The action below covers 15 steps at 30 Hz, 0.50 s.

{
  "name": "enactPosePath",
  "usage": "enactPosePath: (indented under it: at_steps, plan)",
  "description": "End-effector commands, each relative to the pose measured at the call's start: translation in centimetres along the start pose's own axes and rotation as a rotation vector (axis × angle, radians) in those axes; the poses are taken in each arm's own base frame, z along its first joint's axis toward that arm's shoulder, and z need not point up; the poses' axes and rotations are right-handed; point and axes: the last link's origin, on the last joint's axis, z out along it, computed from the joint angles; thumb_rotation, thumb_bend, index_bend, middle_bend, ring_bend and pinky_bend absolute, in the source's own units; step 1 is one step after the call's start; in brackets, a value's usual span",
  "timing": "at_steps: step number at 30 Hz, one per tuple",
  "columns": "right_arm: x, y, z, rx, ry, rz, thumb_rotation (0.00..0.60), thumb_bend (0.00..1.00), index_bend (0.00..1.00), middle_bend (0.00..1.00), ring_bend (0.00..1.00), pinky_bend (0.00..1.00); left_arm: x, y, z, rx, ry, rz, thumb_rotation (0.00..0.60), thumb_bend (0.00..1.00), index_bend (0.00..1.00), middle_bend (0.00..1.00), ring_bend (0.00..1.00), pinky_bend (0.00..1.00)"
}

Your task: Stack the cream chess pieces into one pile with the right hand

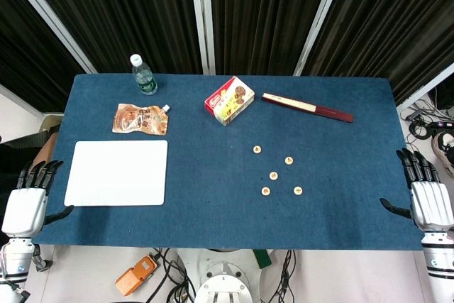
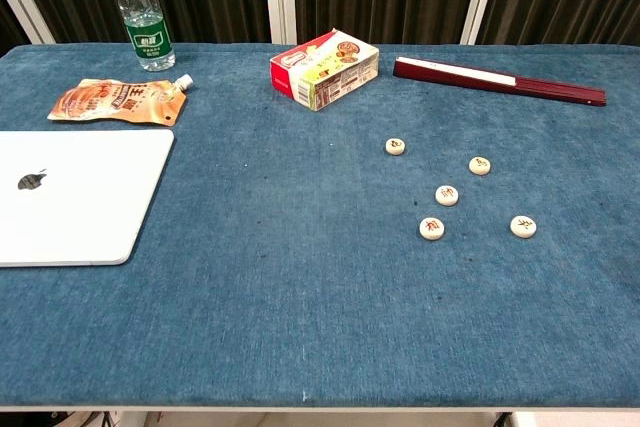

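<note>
While nothing has yet been stacked, we see five cream chess pieces lying flat and apart on the blue tabletop (image 1: 213, 218), and we place them all from the snack box (image 1: 229, 100): the nearest piece (image 1: 257, 150) lies a little nearer the robot than the box and slightly to its right, a second (image 1: 289, 160) further right of that, a middle one (image 1: 274, 175) closer to the robot again, and the last two (image 1: 265, 191) and (image 1: 298, 190) nearest the front edge. None touches another. We judge them to be small, rigid, light discs with smooth rounded edges, likely a little slippery and easy to nudge along the cloth, so we would take one by its rim, pinched between thumb and a finger from above, and set it squarely on a neighbour; the middle piece looks a sensible base. The right hand (image 1: 429, 200) hangs beyond the tabletop's right edge, far right of the box and well apart from the pieces, fingers extended and slightly spread, thumb out to the side, holding and touching nothing. The left hand (image 1: 30, 200) hangs likewise off the left edge, fingers apart and empty, beside the closed white laptop (image 1: 118, 172). Left of the box are a snack pouch (image 1: 140, 118) and a water bottle (image 1: 144, 75); to its right lies a folded fan (image 1: 307, 108).
</note>
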Motion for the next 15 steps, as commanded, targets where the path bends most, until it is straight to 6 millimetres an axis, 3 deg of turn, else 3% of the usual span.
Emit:
enactPosePath:
  at_steps: [1,7,10,15]
  plan:
    - [-0.1,-0.2,0.1,0.010,-0.008,0.003,0.600,0.17,0.05,0.10,0.04,0.15,-0.1,0.0,0.0,0.000,-0.003,0.001,0.600,0.00,0.12,0.12,0.10,0.01]
    - [-1.3,-2.5,1.3,0.114,-0.086,-0.001,0.600,0.17,0.10,0.10,0.04,0.15,0.1,0.0,0.1,0.000,0.006,-0.002,0.600,0.00,0.12,0.12,0.10,0.01]
    - [-3.1,-5.4,2.8,0.235,-0.181,-0.025,0.600,0.19,0.17,0.10,0.04,0.15,0.1,0.1,0.1,-0.003,0.010,-0.006,0.600,0.00,0.12,0.12,0.10,0.01]
    - [-6.1,-8.1,4.7,0.322,-0.299,-0.098,0.600,0.21,0.27,0.10,0.04,0.16,0.1,0.2,0.0,-0.010,0.008,-0.003,0.600,0.00,0.12,0.12,0.10,0.01]
